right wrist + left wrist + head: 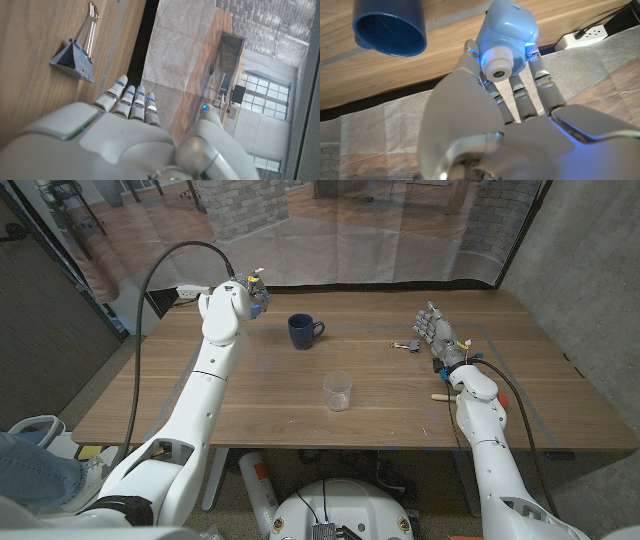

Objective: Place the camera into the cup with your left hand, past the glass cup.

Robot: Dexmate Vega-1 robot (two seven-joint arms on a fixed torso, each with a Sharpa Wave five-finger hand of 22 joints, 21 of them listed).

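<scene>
While your left hand [485, 115] pinched the small pale-blue rounded camera [506, 42] above the table's far left corner | dark blue ceramic cup [302, 330] lay nearby, clear glass cup [338, 391] nearer the front edge | right hand [440, 338] idle, fingers together | you needed to centre over the rim before releasing.

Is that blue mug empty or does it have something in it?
Empty: the left wrist view looks into the blue mug and shows a bare interior.

Wooden table [250, 405] bears mug [303, 331], glass cup [338, 391], binder clip [406, 346].
</scene>
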